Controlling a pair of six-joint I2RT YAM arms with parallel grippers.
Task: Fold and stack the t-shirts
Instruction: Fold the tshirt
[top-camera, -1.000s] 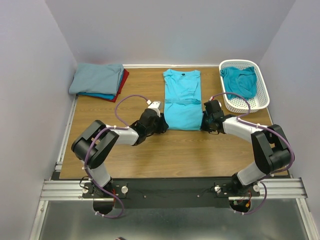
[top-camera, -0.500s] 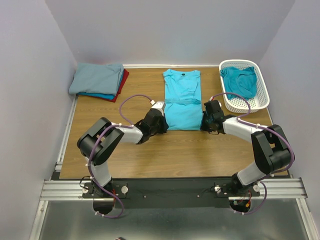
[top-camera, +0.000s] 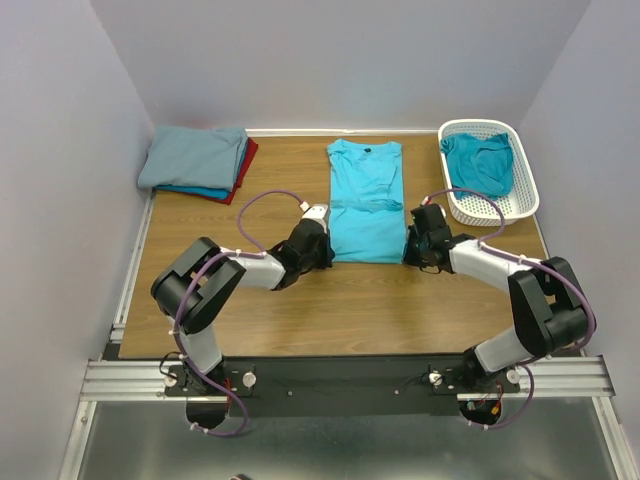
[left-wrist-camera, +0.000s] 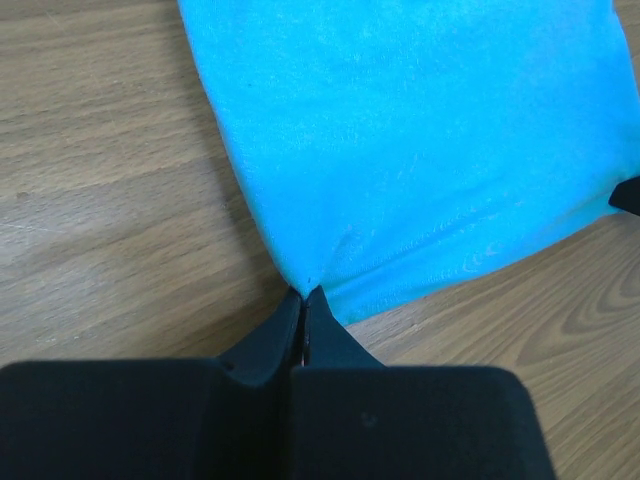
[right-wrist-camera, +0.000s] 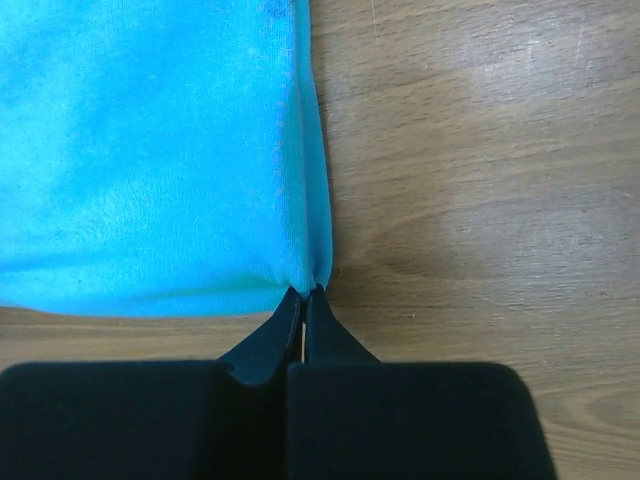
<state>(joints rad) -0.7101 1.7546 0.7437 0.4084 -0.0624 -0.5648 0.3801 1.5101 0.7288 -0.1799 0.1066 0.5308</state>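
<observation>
Wooden desk (top-camera: 370, 300) carries the turquoise t-shirt (top-camera: 365, 200) at centre, flat. Within the last second both hands have shut: the left hand (left-wrist-camera: 305, 297) pinches its near-left hem corner, the right hand (right-wrist-camera: 305, 292) its near-right. Grip secured; the hem-to-collar fold can likely begin.

**Inspector:** Overhead view, centre. Both lower corners of the turquoise t-shirt (top-camera: 365, 200) are covered by the arms (top-camera: 300, 250). The left claw (left-wrist-camera: 305, 300) and right claw (right-wrist-camera: 305, 295) are visible there.

**Assistant:** Wrist views. The top edge cuts off the shirt in both. How much cloth sits between the closed tips cannot be seen. A dark shape (left-wrist-camera: 628, 195) at the right edge of the left wrist view is cut off and cannot be identified.

**Inspector:** Upper left stack. The red t-shirt (top-camera: 246, 165) and blue t-shirt (top-camera: 205, 191) show edges only.
</observation>
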